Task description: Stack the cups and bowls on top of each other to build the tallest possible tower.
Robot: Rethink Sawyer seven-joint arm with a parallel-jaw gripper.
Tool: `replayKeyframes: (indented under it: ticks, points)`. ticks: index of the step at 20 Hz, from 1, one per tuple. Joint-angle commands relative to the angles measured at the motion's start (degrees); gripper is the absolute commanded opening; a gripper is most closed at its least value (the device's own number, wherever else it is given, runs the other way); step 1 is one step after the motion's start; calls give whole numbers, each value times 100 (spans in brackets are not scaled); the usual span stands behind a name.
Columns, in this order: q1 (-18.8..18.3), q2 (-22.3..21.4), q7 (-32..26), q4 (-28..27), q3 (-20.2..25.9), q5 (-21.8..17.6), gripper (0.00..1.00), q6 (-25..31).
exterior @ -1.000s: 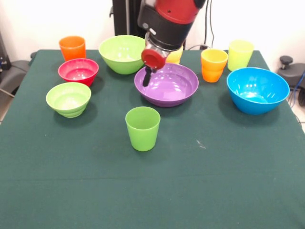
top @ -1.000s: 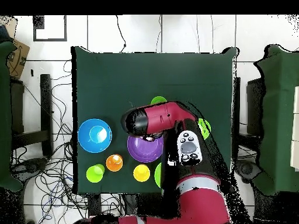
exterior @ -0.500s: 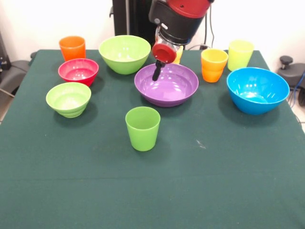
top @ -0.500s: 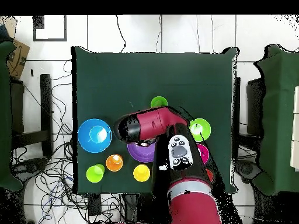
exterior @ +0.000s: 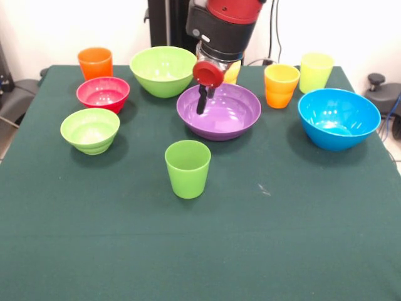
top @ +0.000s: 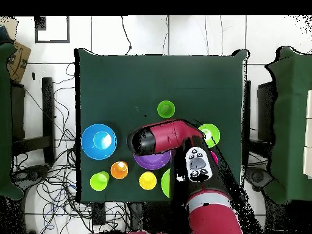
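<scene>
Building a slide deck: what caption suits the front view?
Sawyer gripper hovers over the purple bowl, with cups and bowls spread unstacked across the green table.

The robot's glossy red cylindrical arm [exterior: 233, 9] carries a black collar beneath, a round red disc at its seven o'clock, and thin black gripper fingers [exterior: 201, 100]. Overhead, a grey button panel sits on the red forearm [top: 198, 163].

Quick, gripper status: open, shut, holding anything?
Gripper: open; it hangs over the purple bowl with no cup or bowl seen in it.
</scene>
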Motion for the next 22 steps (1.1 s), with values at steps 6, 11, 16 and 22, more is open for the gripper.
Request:
replayKeyframes:
  ticks: [6,11,16,22]
  points:
    - [-1,211,571,201,267,-226,100,-384]
    - [87,332,625,67,231,-266,100,-409]
    - [71,331,624,40,315,-285,100,-639]
    - [54,430,632,13,289,-318,100,-777]
